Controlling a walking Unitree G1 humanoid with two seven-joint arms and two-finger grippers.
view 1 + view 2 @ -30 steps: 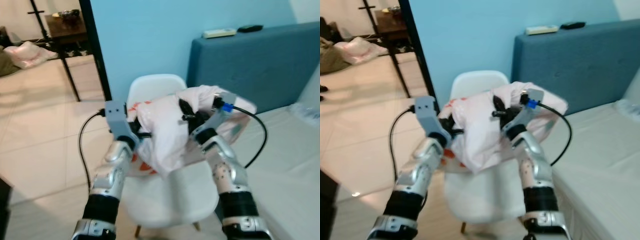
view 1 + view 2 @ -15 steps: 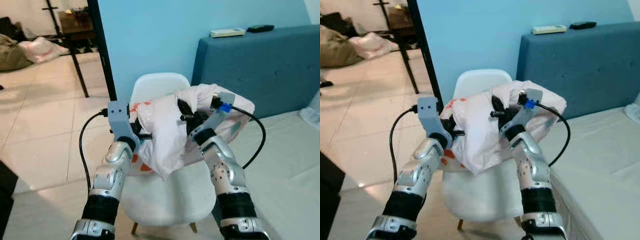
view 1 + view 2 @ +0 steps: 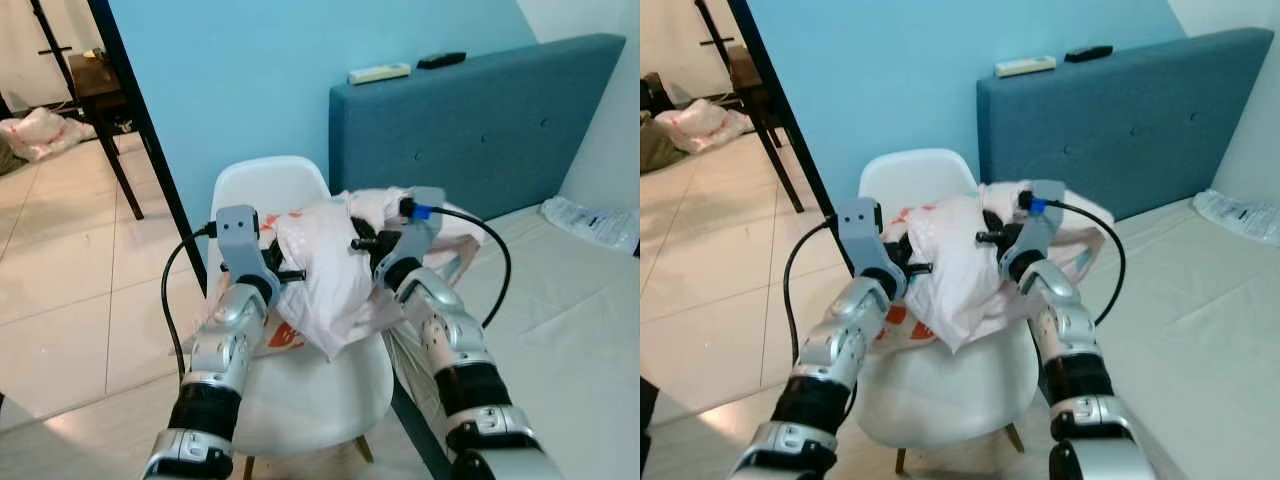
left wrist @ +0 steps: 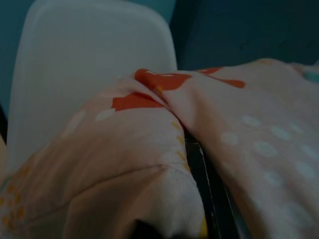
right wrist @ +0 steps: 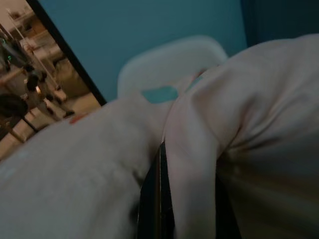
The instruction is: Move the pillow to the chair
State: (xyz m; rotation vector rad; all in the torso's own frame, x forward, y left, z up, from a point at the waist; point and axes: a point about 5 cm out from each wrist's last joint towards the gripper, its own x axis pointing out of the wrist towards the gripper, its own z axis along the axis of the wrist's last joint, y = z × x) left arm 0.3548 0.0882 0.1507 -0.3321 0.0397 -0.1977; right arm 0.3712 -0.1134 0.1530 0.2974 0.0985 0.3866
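Note:
The pillow is pale pink with orange and white marks, bunched up and hanging just above the seat of the white chair. My left gripper is shut on its left side and my right gripper is shut on its upper right side. In the left wrist view the pillow fabric folds over a black finger, with the chair back behind. The right wrist view has pillow cloth wrapped over a dark finger. The fingertips are buried in the cloth.
A blue headboard with two remotes on top stands right of the chair. The bed mattress lies at the right with a plastic packet on it. A black door frame and tiled floor are at the left.
The whole picture has shifted, so the camera has moved; the chair and bed now sit further left. Both grippers keep the pillow over the chair as before.

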